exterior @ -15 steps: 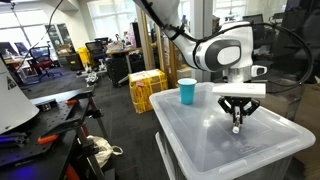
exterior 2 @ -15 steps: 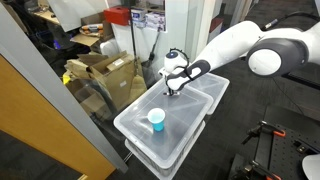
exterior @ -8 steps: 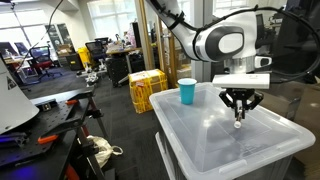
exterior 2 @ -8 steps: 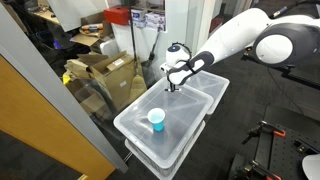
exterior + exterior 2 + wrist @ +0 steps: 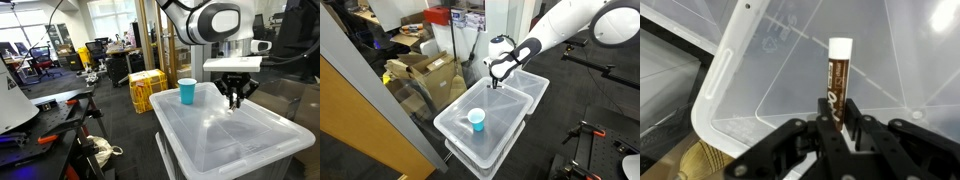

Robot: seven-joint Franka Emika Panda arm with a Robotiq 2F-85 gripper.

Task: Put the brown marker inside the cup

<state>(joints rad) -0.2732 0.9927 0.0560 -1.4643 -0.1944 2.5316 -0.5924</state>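
My gripper [image 5: 839,125] is shut on the brown marker [image 5: 838,78], which sticks out from between the fingers with its whitish end pointing away. In both exterior views the gripper [image 5: 234,98] [image 5: 497,78] hangs above the lid of the translucent bin [image 5: 230,140], with the marker held roughly level. The cyan-blue cup [image 5: 187,91] stands upright on the bin lid, to the left of the gripper and apart from it. It also shows in an exterior view [image 5: 476,119], nearer the camera than the gripper.
Two translucent bins [image 5: 485,135] are stacked, with a raised lid rim [image 5: 715,85] seen from the wrist. A yellow crate [image 5: 148,88] stands on the floor behind. Cardboard boxes [image 5: 425,75] and a glass partition [image 5: 370,90] flank the bins.
The gripper has risen with the marker, lifting it clear of the bin lid. The cup has not moved.
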